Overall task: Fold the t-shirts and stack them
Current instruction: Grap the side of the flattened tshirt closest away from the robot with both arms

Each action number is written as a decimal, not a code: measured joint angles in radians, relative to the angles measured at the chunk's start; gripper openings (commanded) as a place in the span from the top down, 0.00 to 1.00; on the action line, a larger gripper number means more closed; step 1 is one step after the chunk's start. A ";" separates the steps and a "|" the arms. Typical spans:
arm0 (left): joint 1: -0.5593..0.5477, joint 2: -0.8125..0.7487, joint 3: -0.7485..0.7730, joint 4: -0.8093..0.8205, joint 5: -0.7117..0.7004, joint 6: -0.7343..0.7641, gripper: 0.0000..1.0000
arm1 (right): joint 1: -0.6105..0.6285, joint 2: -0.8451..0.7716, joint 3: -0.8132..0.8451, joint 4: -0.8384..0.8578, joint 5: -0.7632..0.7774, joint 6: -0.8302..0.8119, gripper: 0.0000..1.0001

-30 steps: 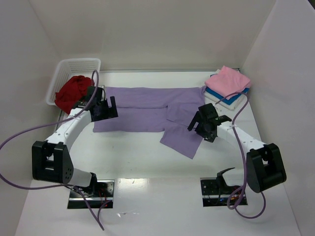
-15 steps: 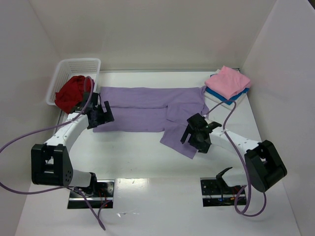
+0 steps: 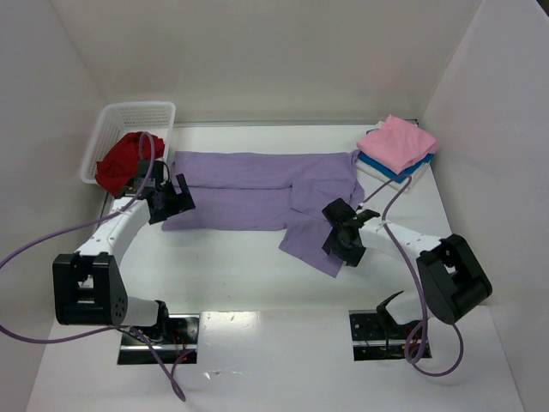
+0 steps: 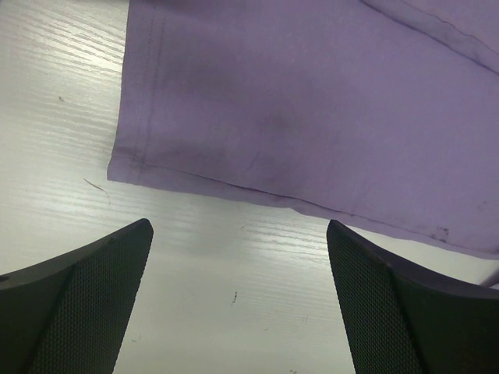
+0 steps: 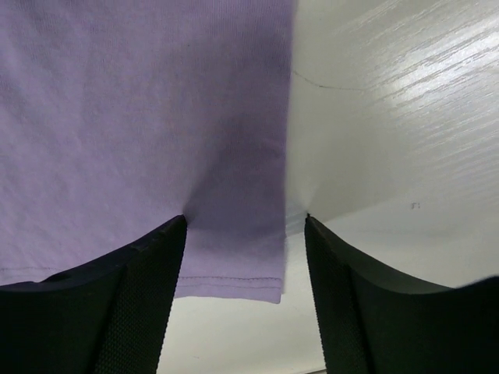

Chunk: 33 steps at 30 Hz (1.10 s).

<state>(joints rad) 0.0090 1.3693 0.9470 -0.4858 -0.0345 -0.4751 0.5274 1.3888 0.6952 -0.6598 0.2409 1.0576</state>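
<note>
On a white table [image 3: 257,283], seen from above, two black and white robot arms reached away from their bases at the near edge. Nearest, the right gripper [image 3: 341,233] sat low on the near right flap of a lavender purple t-shirt [image 3: 249,193]. Its wrist camera showed the two fingers [image 5: 140,296] apart, straddling the flap's hemmed corner. The cloth puckered slightly at their tips, and nothing was pinched between them.

A little farther back on the left, the left gripper [image 3: 170,199] hung at the shirt's near left corner. Its fingers [image 4: 86,296] were spread wide over bare table, just short of the hem and not touching the cloth.

The lavender shirt lay flat across the middle of the table, partly folded along its length, with the right flap angled toward the near side.

Farther back on the left, a deep red t-shirt [image 3: 120,163] lay crumpled in the near end of a white lattice basket [image 3: 129,113], spilling over its rim. At the far right, a folded pink t-shirt [image 3: 399,142] rested on top of a folded bright blue t-shirt [image 3: 383,169], just beside the lavender shirt's far right corner.
</note>
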 measured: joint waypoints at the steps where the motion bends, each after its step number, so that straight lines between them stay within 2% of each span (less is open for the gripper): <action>1: 0.004 -0.001 0.000 0.000 0.006 0.001 0.00 | 0.000 0.007 0.004 -0.001 0.005 -0.001 0.37; 10: 0.044 -0.020 0.000 -0.002 0.026 0.026 0.00 | 0.000 0.070 0.051 -0.014 0.021 -0.001 0.84; 14: 0.061 -0.020 0.000 -0.019 0.027 0.038 0.00 | 0.000 0.071 0.053 -0.011 0.020 0.011 0.95; 21: 0.125 0.021 0.001 -0.031 0.039 0.062 0.00 | 0.000 0.065 0.053 -0.015 0.022 0.027 0.96; 27: 0.137 0.085 0.001 -0.040 0.014 0.082 0.01 | 0.000 0.056 0.053 -0.016 0.034 0.043 0.96; 33: 0.137 0.142 0.001 -0.044 -0.006 0.084 0.07 | 0.000 0.040 0.050 -0.016 0.037 0.049 0.96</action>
<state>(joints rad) 0.1455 1.5108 0.9478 -0.5297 -0.0406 -0.3912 0.5278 1.4284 0.7448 -0.6758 0.2779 1.1065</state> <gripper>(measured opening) 0.952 0.042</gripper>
